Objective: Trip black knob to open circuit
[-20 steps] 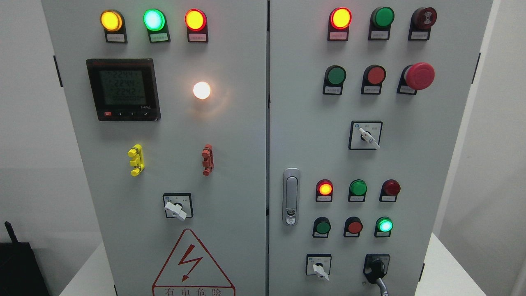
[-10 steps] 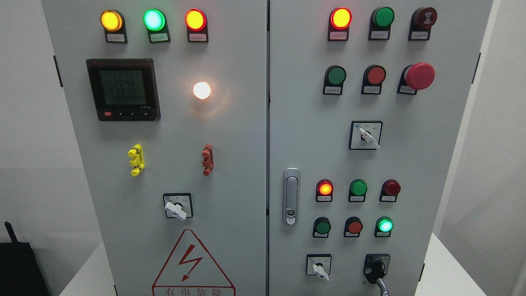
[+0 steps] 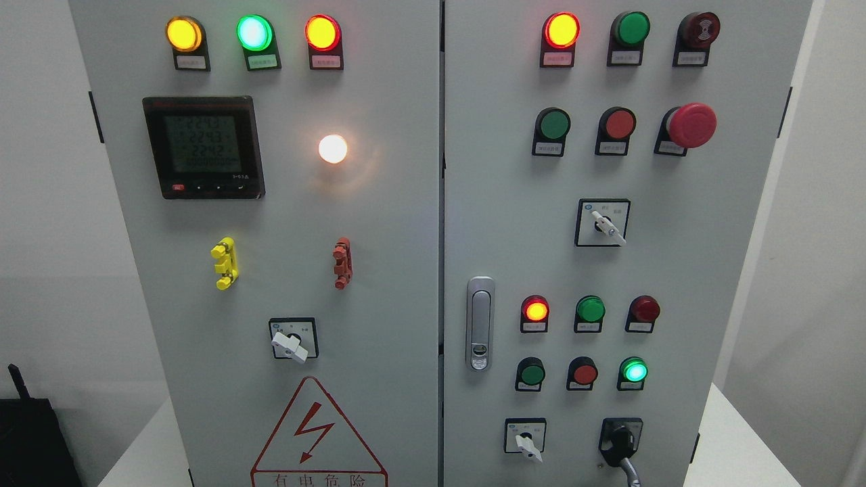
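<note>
No hand in sight yet, so neither one's grip can be told.
Black knob [image 3: 619, 441] waits untouched, bottom right; next, reach and twist.

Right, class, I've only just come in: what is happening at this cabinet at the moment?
Nothing is being handled yet. The robot's head camera faces a grey control cabinet with several lamps lit, and neither hand is in view. The black knob, at the lower right of the right door, is untouched, with a grey lever reaching down from it. A white lamp glows on the left door.
</note>
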{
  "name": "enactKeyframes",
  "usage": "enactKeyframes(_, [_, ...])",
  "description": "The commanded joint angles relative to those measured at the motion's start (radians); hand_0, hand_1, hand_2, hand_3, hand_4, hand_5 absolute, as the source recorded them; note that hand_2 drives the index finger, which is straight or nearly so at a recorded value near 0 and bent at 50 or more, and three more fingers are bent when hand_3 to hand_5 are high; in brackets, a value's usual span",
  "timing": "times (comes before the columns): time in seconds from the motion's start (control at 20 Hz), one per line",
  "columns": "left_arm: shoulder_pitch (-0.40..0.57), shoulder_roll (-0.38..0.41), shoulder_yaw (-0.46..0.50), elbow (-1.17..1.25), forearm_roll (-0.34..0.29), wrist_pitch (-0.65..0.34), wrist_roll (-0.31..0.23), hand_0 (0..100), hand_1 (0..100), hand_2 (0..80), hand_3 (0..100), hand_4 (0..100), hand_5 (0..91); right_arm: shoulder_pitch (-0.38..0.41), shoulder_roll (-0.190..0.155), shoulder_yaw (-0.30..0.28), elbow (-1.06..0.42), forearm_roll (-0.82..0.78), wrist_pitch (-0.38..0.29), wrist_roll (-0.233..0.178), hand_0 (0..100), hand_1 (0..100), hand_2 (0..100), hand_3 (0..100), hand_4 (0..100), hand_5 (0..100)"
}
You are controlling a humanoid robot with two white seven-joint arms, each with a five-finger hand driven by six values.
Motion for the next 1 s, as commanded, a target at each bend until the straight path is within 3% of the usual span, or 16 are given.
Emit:
enactKeyframes(0.0, [-0.002,0.000,0.002,0.000,0.002,-0.003,0.000,12,39,0.0,0,0,0.0,-0.013,0.006,0.011,-0.053,0.004,-0.043,0.030,0,0,12,100,100,100])
enactKeyframes(0.95, [-0.002,0.000,0.002,0.000,0.002,-0.003,0.000,12,39,0.0,0,0,0.0,0.003,0.002,-0.022,-0.055,0.003,-0.037,0.028,0,0,13,100,100,100])
